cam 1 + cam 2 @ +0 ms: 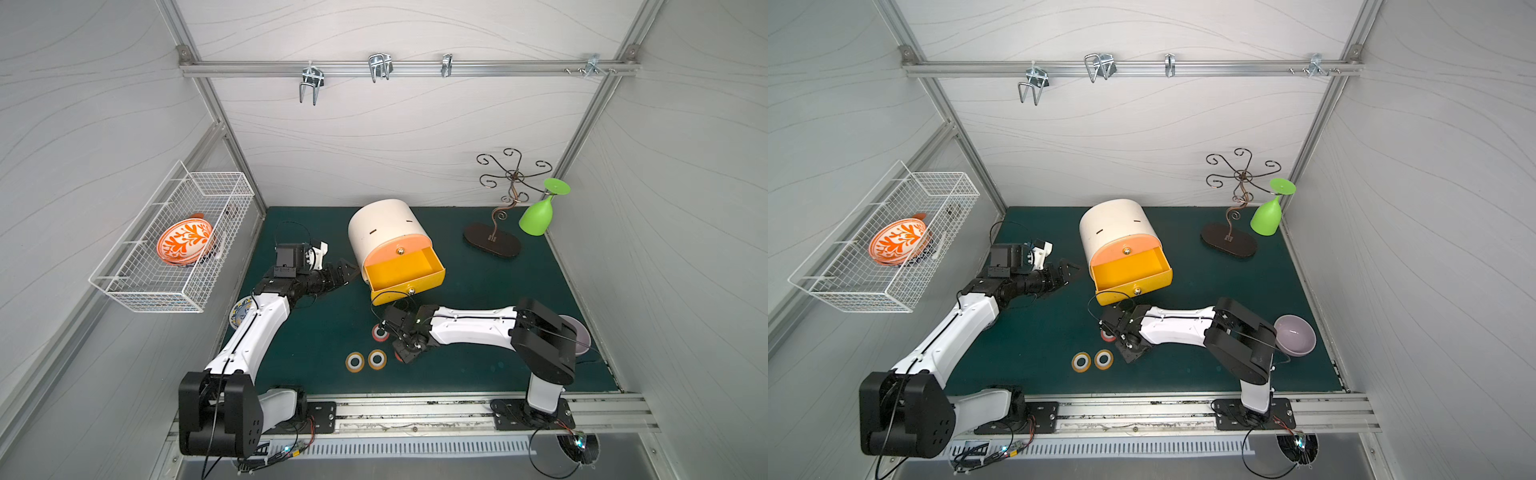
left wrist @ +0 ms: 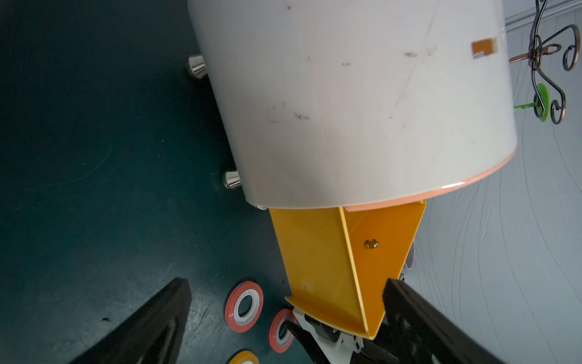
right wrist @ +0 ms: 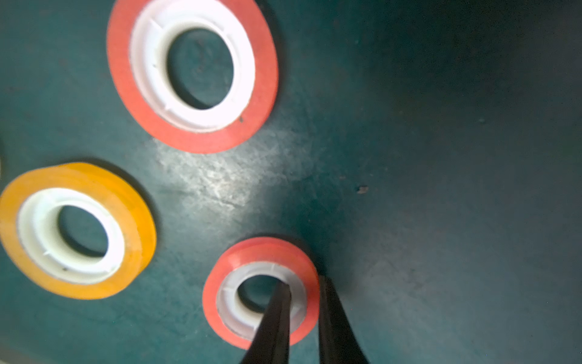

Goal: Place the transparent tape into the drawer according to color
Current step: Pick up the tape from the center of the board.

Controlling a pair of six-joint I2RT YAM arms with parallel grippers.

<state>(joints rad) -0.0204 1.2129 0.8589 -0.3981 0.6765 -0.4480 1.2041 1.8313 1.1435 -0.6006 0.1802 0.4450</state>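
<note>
Slim black fingers point(image 3: 275, 318) of the right gripper point(image 3: 304, 282) clamp the glossy red tape roll point(image 3: 231, 258), one inside its white core; left gripper point(image 2: 286, 280) gapes empty.

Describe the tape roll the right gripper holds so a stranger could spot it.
Find the open yellow drawer; tape rolls sit on the green mat before it. It is the red roll whose wall the right gripper pinches, one finger in its hole, unlike the free red roll.
</note>
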